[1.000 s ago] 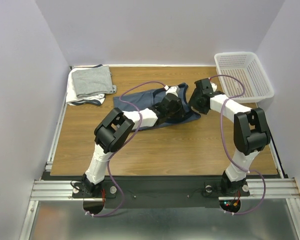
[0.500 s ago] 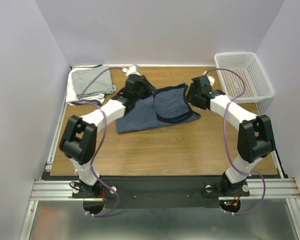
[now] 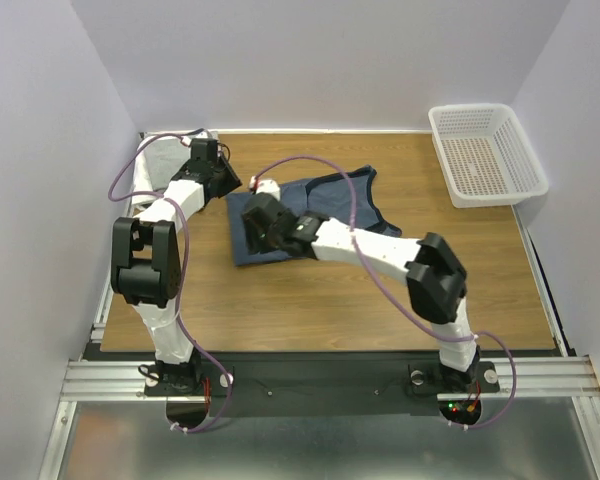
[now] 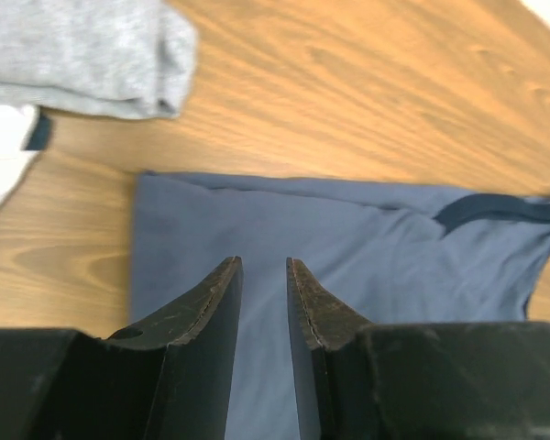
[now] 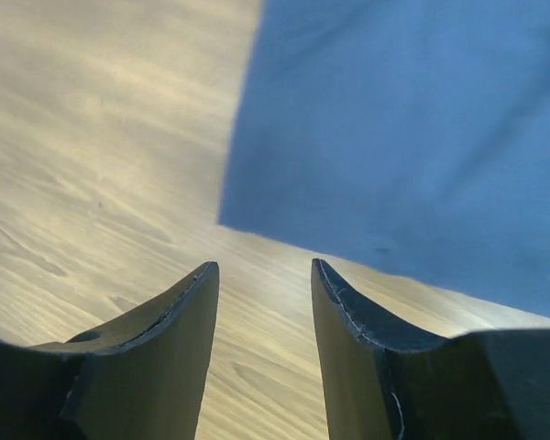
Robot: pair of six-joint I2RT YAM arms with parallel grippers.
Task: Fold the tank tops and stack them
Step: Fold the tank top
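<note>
On the wood-grain table (image 3: 330,300), closed in by plain pale walls (image 3: 330,60), the slate-blue soft cloth tank top with navy trim (image 3: 320,200) lies flat at mid-table. A folded light grey tank top (image 4: 82,55) overlaps a white one (image 4: 2,160) at the far left. The left gripper (image 4: 261,266) hovers over the blue cloth, fingers narrowly parted and empty. The right gripper (image 5: 261,268), fingers spread and empty, hangs above the cloth's left part. A white perforated plastic basket (image 3: 485,160) sits far right.

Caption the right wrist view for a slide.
Open right fingers hover over the wooden table, facing a corner of the flat slate-blue tank top.
</note>
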